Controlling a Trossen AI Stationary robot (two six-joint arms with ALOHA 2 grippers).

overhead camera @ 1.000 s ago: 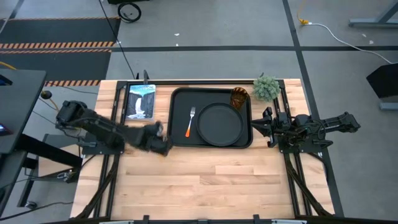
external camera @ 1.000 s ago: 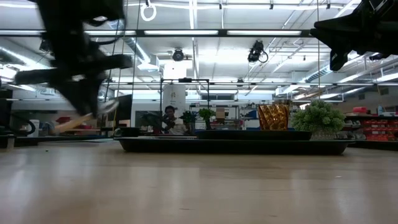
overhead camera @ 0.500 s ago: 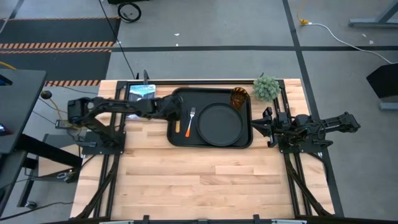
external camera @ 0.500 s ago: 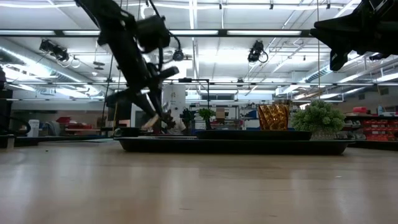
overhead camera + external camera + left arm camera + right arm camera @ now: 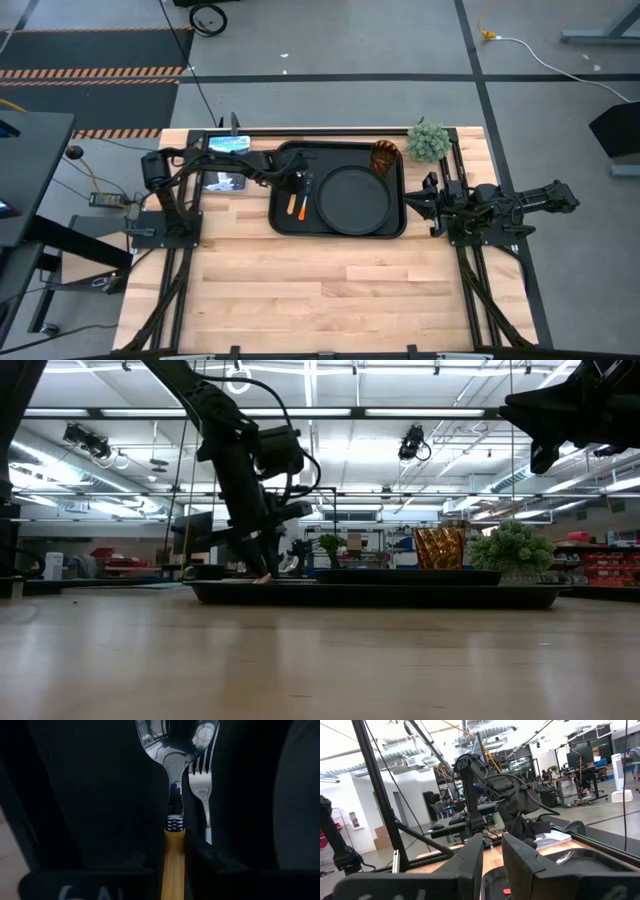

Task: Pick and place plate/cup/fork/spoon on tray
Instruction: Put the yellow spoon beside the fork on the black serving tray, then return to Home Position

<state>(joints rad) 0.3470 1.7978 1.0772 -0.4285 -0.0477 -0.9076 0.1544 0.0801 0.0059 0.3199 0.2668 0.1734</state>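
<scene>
My left gripper (image 5: 297, 186) is low over the left part of the black rectangular tray (image 5: 340, 232), shut on the spoon (image 5: 174, 750). The spoon has a silver bowl and a tan handle, whose free end shows in the high view (image 5: 291, 206). The fork (image 5: 302, 211) lies on the tray right beside the spoon, with its tines (image 5: 202, 767) toward the far edge. The round black plate (image 5: 353, 198) lies on the tray's right part. The amber cup (image 5: 385, 157) stands in the tray's far right corner. My right gripper (image 5: 412, 201) waits, open and empty, to the right of the tray. My left gripper pinches the spoon's tan handle (image 5: 172, 851) between its two fingers, just behind the ribbed collar at the neck. The fingers come from above, pointing down. The spoon lies along the fork, bowl toward the far edge, low on the tray; I cannot tell whether it rests there.
A small green plant (image 5: 428, 142) stands off the tray's far right corner. A picture book (image 5: 224, 162) lies left of the tray under my left arm. The wooden table (image 5: 330, 290) stretches out toward its near edge.
My left gripper has carried the spoon from beside the tray's near left corner toward the far and right edges, onto the tray. It has then come down beside the fork, still shut on the spoon.
</scene>
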